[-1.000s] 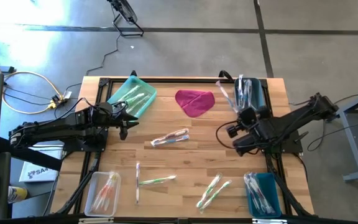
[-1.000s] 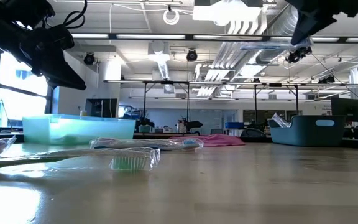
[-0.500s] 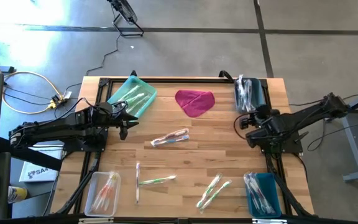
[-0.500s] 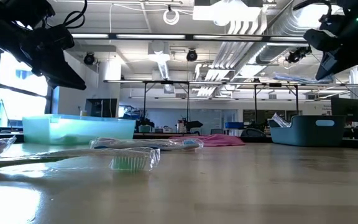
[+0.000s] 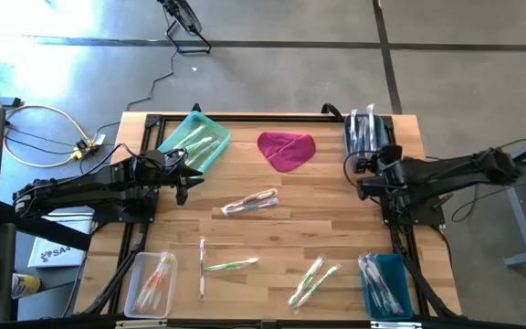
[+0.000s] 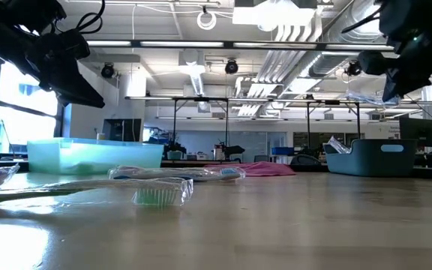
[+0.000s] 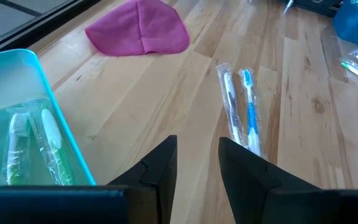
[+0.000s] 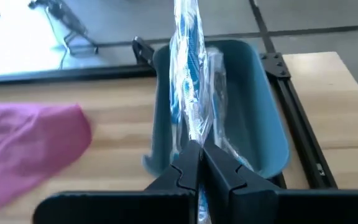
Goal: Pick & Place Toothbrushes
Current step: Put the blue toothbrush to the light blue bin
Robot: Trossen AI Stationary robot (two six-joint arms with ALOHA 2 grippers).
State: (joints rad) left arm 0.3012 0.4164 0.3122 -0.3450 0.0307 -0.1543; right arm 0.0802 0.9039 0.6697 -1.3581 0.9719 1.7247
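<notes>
I'm holding a wrapped blue toothbrush (image 8: 188, 81) in the right gripper (image 8: 197, 163) — jaws pinched tight on its crinkly sleeve — above the dark blue bin (image 8: 263, 112). It's looking light and slippery. Left gripper (image 7: 196, 163) is hovering half-open, empty, beside the teal tray (image 7: 39, 93).

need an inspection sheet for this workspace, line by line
surface: wooden table, bare between the items.
job's things: wrapped toothbrushes lie loose, a pair mid-table, more along the near edge; others fill the teal tray, clear tray, dark blue bin and blue bin.
clutter: magenta cloth at the far edge.
grippers: right gripper shut on a blue wrapped toothbrush above the dark blue bin; left gripper part open, empty, beside the teal tray.
cables: yellow cable and black cord on the floor.
surroundings: concrete floor; nobody seen.
</notes>
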